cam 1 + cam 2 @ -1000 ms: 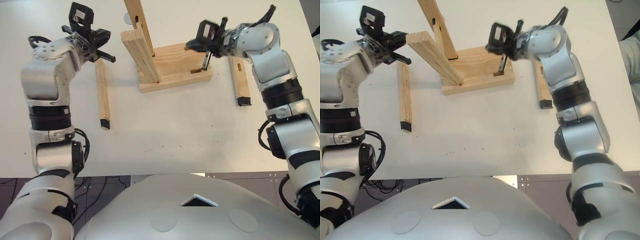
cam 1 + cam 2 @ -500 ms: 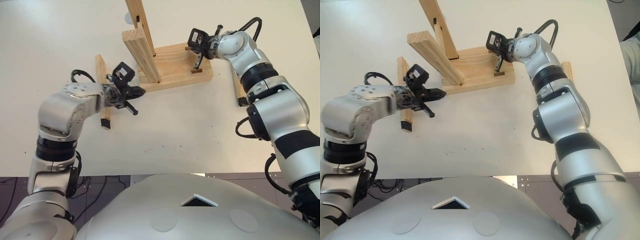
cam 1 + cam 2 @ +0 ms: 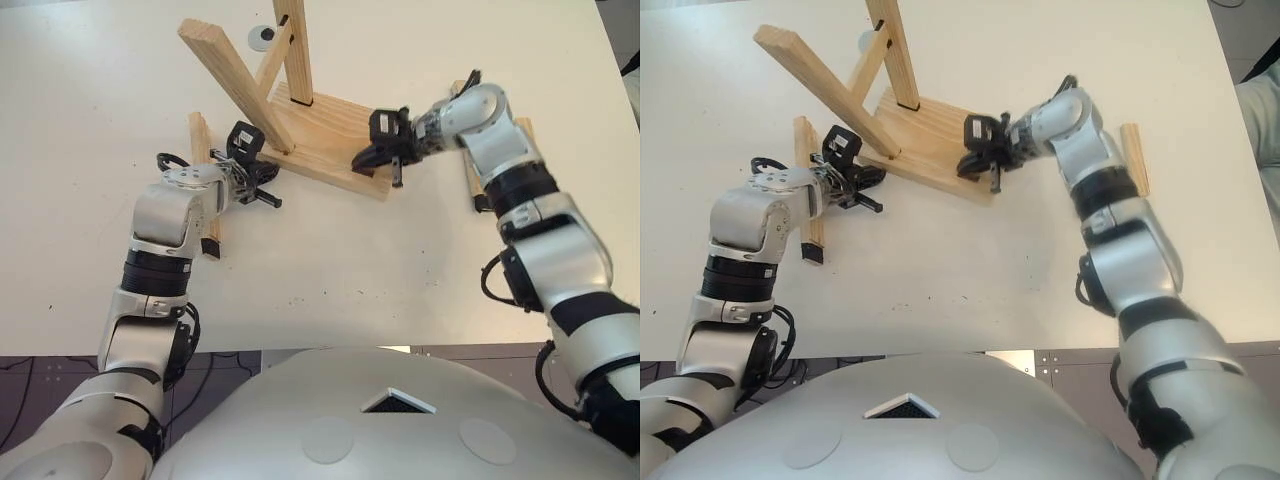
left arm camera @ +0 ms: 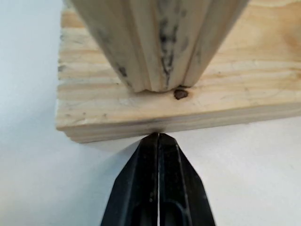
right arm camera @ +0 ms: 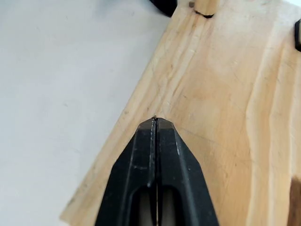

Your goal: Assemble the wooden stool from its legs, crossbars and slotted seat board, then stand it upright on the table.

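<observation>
I see both claws pinched shut (nothing held): left gripper (image 4: 158, 136) at the seat board's (image 3: 335, 140) eight o'clock edge, right gripper (image 5: 155, 120) at four.

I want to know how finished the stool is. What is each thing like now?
Seat board: on the table, two legs fitted.
Leaning leg: in the board, tilted.
Straight leg: in the board, upright.
Left loose leg: flat on the table.
Right loose leg: flat on the table.
Left gripper: shut, at the board's edge.
Right gripper: shut, on the board's top.
</observation>
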Available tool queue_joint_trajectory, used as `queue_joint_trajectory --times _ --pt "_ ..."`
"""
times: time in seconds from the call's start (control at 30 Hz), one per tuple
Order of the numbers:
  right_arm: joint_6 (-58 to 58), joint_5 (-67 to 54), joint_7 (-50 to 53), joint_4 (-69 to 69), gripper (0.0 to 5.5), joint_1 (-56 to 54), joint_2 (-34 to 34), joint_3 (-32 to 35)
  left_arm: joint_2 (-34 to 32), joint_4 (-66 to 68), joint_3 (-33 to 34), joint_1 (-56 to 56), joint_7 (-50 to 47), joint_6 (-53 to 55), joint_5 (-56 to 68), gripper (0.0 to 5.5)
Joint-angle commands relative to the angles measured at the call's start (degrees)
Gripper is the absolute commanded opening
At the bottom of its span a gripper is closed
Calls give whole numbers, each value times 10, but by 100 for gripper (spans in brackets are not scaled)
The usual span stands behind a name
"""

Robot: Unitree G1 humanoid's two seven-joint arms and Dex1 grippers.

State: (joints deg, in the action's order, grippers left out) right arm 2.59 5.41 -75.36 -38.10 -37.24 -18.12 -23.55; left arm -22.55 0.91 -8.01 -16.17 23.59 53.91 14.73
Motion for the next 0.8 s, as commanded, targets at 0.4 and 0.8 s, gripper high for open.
queue_joint_trajectory --times 0.4,0.8 --pt "239 -107 23 336 2 73 -94 74 24 -17 48 4 -30 -25 -10 0" --pt "277 -104 -21 480 2 246 -202 -54 -12 -40 152 -34 -59 -46 -7 0"
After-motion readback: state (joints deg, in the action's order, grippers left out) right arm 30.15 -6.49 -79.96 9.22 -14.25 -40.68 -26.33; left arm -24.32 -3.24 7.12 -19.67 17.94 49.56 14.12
